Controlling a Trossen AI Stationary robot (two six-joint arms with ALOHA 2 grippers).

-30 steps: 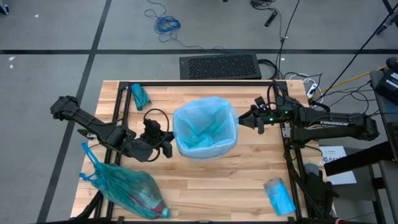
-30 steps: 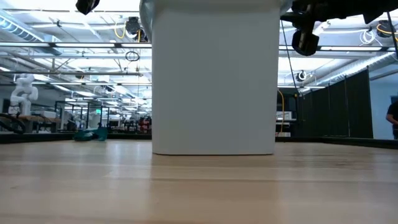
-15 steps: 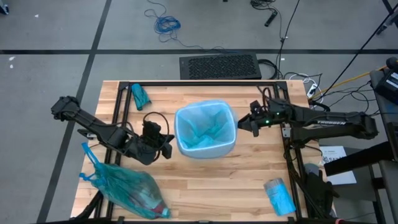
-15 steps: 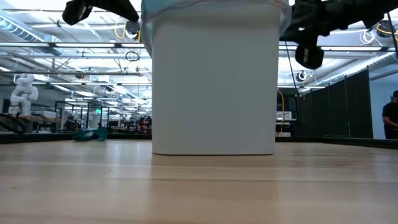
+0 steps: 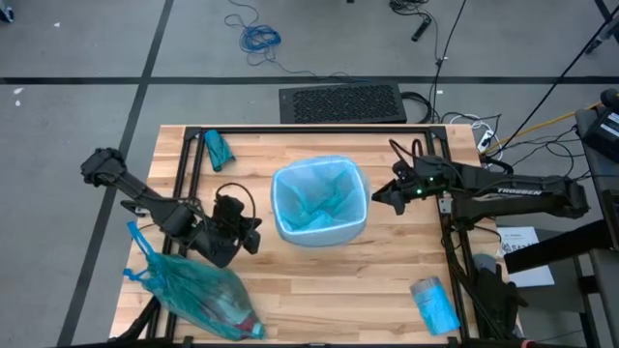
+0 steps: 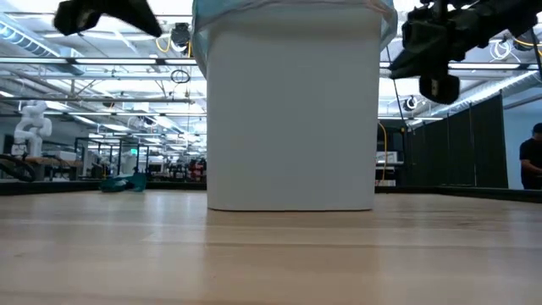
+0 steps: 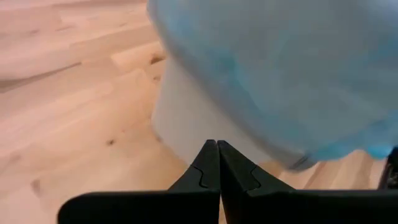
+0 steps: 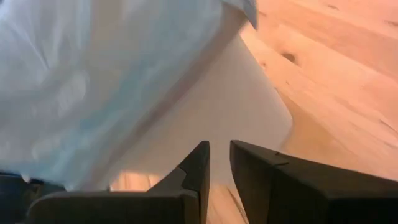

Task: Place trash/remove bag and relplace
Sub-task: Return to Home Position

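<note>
A white bin [image 5: 319,230] stands at the table's middle. A pale blue bag [image 5: 319,198] lines it, and the bag's edge is folded down over the bin's rim [image 6: 292,10]. My left gripper [image 5: 253,237] is shut and hangs just left of the bin, slanting down at its wall [image 7: 186,118] with a gap between. My right gripper [image 5: 375,199] hangs just right of the bin. Its fingers stand a narrow gap apart [image 8: 219,152] with nothing between them. A full, tied teal bag [image 5: 198,295] lies at the near left corner, and something red shows through it.
A rolled teal bundle [image 5: 218,148] lies at the far left of the table. A pale blue packet [image 5: 433,304] lies at the near right. A black frame rail [image 5: 319,128] runs along the far edge, and cables [image 5: 484,135] lie at the far right corner.
Both grippers have drawn back from the bin and tipped further downward. The left one went toward the table's left and near edges, the right one toward the near edge. The blue bag's edge, which bulged wide around the rim, now sits close around the bin's top.
</note>
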